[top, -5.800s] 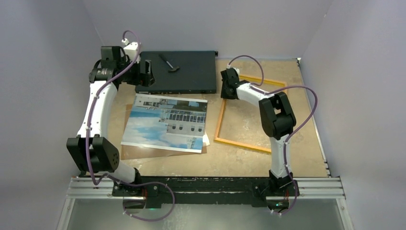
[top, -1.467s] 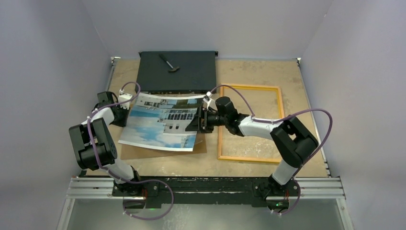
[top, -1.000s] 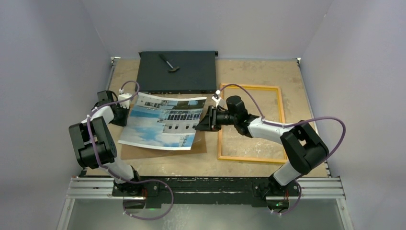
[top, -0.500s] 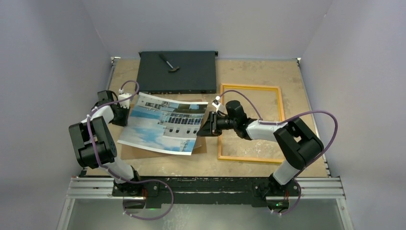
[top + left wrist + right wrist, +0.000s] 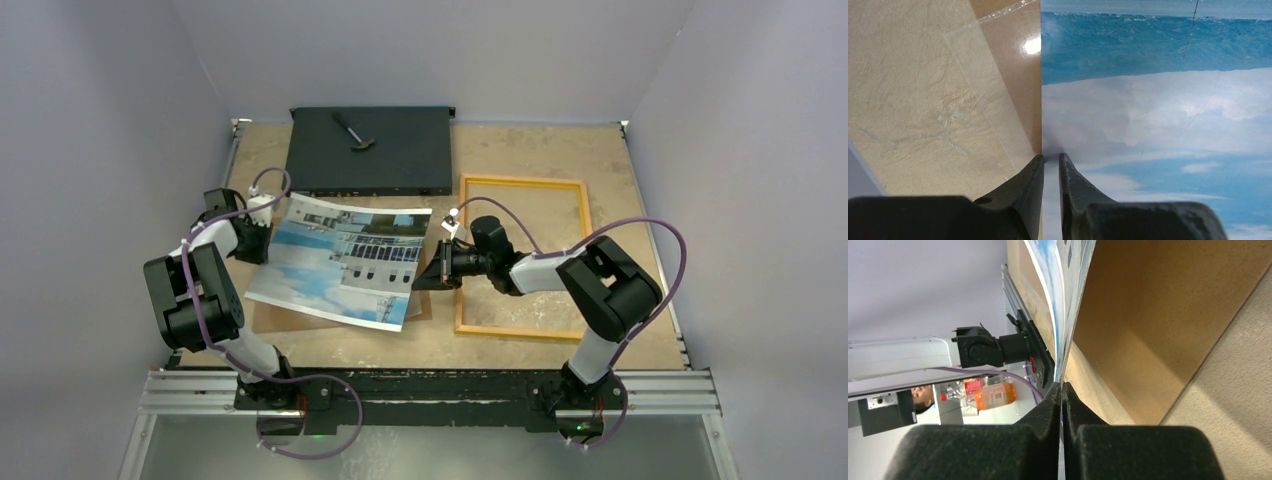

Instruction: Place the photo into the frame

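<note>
The photo [image 5: 340, 262], a pale building under blue sky, is held over the brown backing board [image 5: 300, 320] at the table's left middle, bowed slightly. My left gripper [image 5: 262, 236] is slightly open at its left edge; in the left wrist view the sky print [image 5: 1148, 100] runs between the nearly closed jaws [image 5: 1050, 158]. My right gripper [image 5: 424, 279] is shut on the photo's right edge, and the right wrist view shows the thin sheet [image 5: 1064, 300] pinched at the fingertips [image 5: 1062, 385]. The yellow-orange frame [image 5: 522, 182] lies flat just right of it, with the right arm reaching across it.
A flat black box [image 5: 400, 160] sits at the back, with a small hammer-like tool [image 5: 352, 132] on top. A clear sheet [image 5: 983, 75] lies on the board beside the photo's left edge. Grey walls close in the left, right and back sides.
My right gripper has closed onto the photo's right edge and shifted much nearer. The photo's right side has risen a little. The left gripper has come down to the photo's left edge and nearly closed.
</note>
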Robot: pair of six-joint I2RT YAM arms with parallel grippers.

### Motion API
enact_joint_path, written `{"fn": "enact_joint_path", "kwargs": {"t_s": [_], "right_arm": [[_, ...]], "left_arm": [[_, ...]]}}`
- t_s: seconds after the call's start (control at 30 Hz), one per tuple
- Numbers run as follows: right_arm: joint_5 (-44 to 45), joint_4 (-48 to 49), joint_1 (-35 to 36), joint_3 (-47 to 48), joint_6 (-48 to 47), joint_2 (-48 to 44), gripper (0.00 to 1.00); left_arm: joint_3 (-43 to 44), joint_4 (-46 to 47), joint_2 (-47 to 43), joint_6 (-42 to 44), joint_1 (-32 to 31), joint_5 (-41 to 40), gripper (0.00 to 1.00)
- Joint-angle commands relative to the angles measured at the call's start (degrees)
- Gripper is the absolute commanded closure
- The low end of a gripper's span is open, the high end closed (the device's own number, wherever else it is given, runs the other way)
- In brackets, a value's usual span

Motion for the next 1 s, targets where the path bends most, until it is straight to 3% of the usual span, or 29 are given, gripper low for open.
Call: {"fn": "enact_joint_path", "kwargs": {"t_s": [0.0, 0.33, 0.5, 0.73, 0.97], "right_arm": [[-2.05, 0.4, 0.2, 0.65, -0.23, -3.21, 1.0], [-0.52, -17.88, -5.79, 9.05, -9.5, -12.57, 1.0], [0.28, -26.61, -8.15, 13.07, -13.93, -15.23, 1.0], [2.68, -34.13, -11.89, 17.45, -17.24, -18.91, 1.0], [1.8, -39.36, -17.3, 20.46, -19.38, -22.22, 1.0]], "left_arm": [[1.11, -4.84, 1.27, -1.48, -0.58, 1.54, 0.84], [13.7, -13.52, 1.17, -2.62, -0.36, 4.04, 0.62], [14.02, -14.55, 0.66, -2.79, -1.76, 4.93, 0.6], [7.37, -10.83, 0.47, -2.41, -4.23, 2.07, 0.6], [7.49, -10.02, 1.77, -2.34, -4.39, 1.1, 0.6]]}}
